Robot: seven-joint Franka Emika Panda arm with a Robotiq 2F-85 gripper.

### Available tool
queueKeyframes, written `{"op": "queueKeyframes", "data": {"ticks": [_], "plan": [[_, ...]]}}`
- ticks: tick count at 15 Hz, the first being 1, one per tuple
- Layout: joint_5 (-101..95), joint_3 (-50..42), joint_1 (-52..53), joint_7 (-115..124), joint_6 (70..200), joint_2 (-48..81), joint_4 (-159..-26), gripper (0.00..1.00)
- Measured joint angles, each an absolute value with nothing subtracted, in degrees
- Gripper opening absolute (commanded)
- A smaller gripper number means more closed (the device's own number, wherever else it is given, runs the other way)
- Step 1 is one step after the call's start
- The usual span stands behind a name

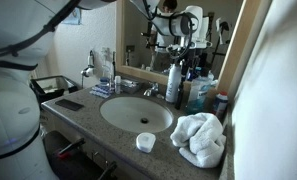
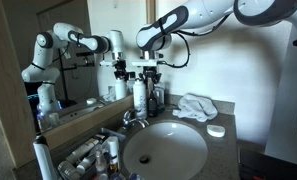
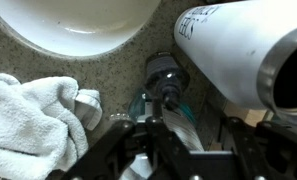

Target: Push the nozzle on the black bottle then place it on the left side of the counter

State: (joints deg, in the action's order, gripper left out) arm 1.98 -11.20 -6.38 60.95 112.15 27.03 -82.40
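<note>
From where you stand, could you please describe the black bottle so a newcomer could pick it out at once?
Find the oval white sink in the speckled counter; beside its chrome faucet stands a cluster of bottles. The black bottle is the tall slim one with a pump nozzle on top. Its neighbours are a white bottle and a blue bottle, so colour alone settles it.

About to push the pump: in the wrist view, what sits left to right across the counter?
From the left: crumpled white cloth towel → black bottle's round pump nozzle → white cylindrical bottle with dark lettering.
</note>
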Motion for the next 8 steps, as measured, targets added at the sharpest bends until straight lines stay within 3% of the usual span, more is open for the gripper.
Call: {"op": "queueKeyframes", "data": {"ticks": [3, 8], "plan": [[2.0, -11.2, -6.4, 60.9, 112.1, 26.7, -82.4, 0.99], [2.0, -11.2, -6.4, 60.9, 112.1, 26.6, -82.6, 1.0]]}}
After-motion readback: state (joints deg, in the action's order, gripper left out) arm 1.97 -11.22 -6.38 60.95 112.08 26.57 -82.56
